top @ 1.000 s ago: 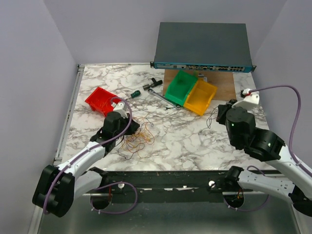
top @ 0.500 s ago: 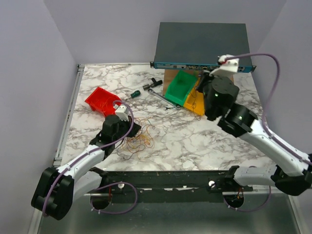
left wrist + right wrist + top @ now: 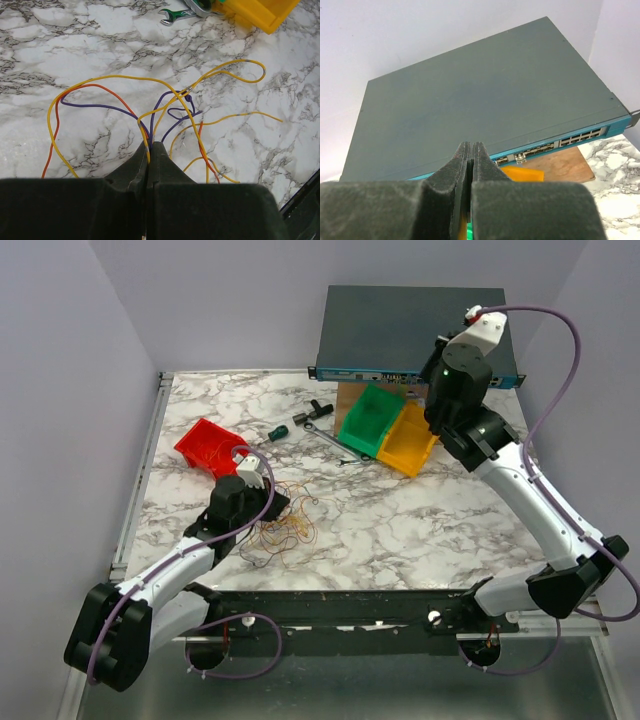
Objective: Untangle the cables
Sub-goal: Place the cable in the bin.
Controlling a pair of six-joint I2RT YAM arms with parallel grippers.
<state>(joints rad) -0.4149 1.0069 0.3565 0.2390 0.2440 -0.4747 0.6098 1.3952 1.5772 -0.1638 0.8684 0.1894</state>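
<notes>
Rising over yellow bin (image 3: 408,447), right claw (image 3: 471,145)

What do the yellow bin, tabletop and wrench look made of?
Yellow bin: probably moulded plastic, with an even saturated colour and a soft sheen.
Tabletop: marble look, grey veins on white; could be stone or a printed laminate.
Wrench: metal, with a bright silvery shine.

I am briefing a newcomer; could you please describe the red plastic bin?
On the white marble table, look at the left half, away from the grey network switch. The red plastic bin sits there alone, whereas the green plastic bin and the yellow plastic bin touch each other.
</notes>
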